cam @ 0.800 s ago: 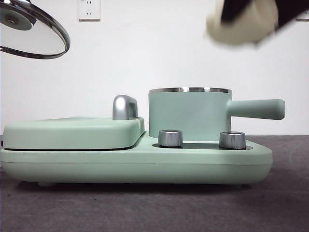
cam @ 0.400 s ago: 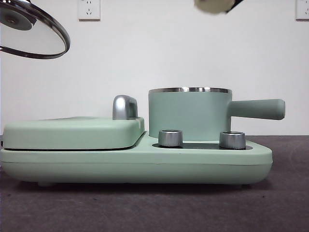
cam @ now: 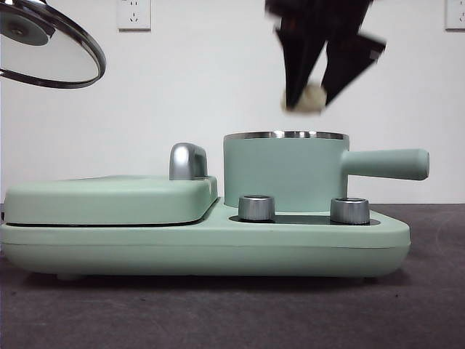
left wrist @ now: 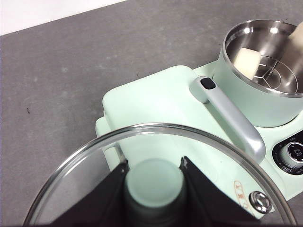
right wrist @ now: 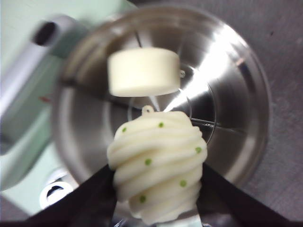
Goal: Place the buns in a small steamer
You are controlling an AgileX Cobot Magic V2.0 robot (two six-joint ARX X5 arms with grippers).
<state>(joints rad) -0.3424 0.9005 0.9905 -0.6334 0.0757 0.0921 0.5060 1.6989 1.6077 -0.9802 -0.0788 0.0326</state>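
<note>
Right now my right end effector (right wrist: 156, 208) is closed around the ribbed, dome-shaped cream-white bun with small green dots (right wrist: 157, 165), its two black jaws pressing into the soft swirled sides. In the front view that same end effector (cam: 309, 102) hangs dark and blurred just above the polished steel rim of the small mint-green cylindrical steamer pot (cam: 283, 174), the bun (cam: 304, 100) showing as a pale lump between the jaw tips, not yet inside.

Looking down past the bun, I see the steamer's shiny metal interior (right wrist: 227, 94) with a thin wire rack across the bottom. On that rack lies the smooth, pillow-shaped cream-white bun (right wrist: 144, 72), matte against the bright steel; the left wrist view shows it (left wrist: 247, 62) near the inner wall of the pot (left wrist: 255, 101).

My left end effector (left wrist: 155, 189) grips the round mint-green knob (left wrist: 155, 182) of the glass lid with steel edge (left wrist: 71, 170), jaws tight on either side. That lid (cam: 47, 47) is held high and tilted at the upper corner of the front view, well apart from the pot.

The pot's straight, rounded side handle (cam: 385, 163) sticks out level. It stands on a smooth mint-green appliance base (cam: 203, 251) with two ribbed silver dials (cam: 256, 207), beside a flat hinged griddle cover (cam: 109, 200) with a curved chrome handle (left wrist: 232, 116). Everything rests on a dark grey, finely textured surface (cam: 218, 313).
</note>
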